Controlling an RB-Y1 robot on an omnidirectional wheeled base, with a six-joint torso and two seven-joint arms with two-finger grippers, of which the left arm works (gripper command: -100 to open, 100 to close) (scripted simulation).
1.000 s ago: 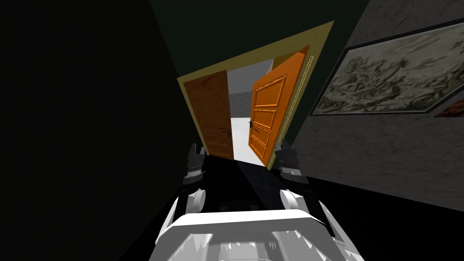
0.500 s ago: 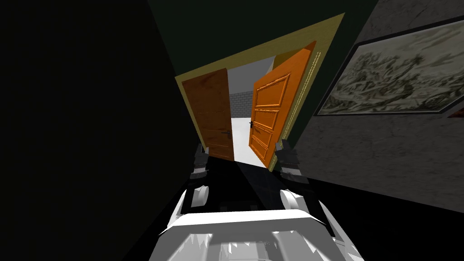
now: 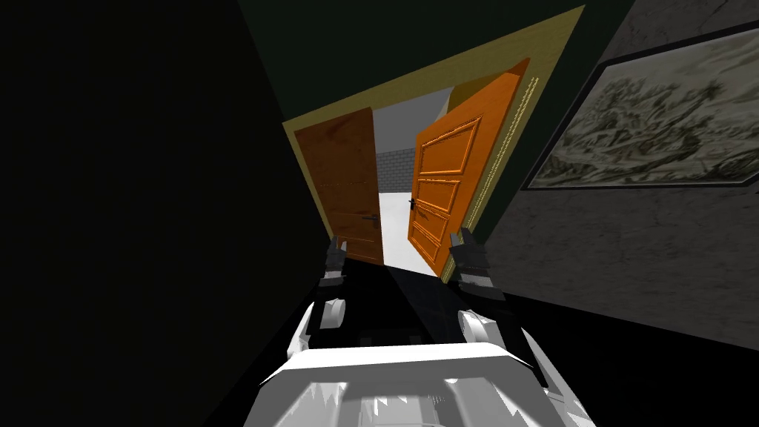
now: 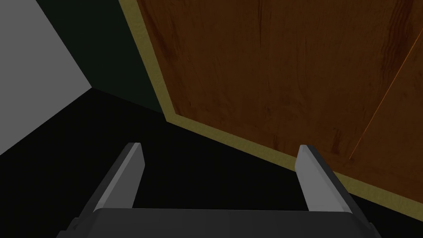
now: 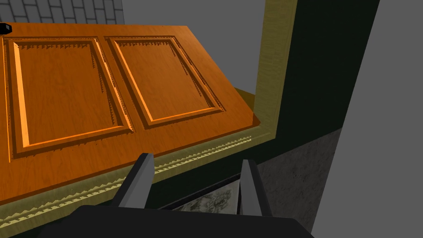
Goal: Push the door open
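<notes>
Looking ahead, you see the orange door leaf partly open beside the brown leaf; left gripper by the brown leaf's foot, right gripper by the orange leaf's hinge edge, both spread, empty.

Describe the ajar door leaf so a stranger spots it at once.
Find the yellow door frame ahead. Of its two leaves, take the right leaf, swung ajar. It is bright orange with framed panels, while the left leaf is darker, plain brown and shut.

right wall: mottled grey, framed picture | floor: black | far wall: grey brick
</notes>
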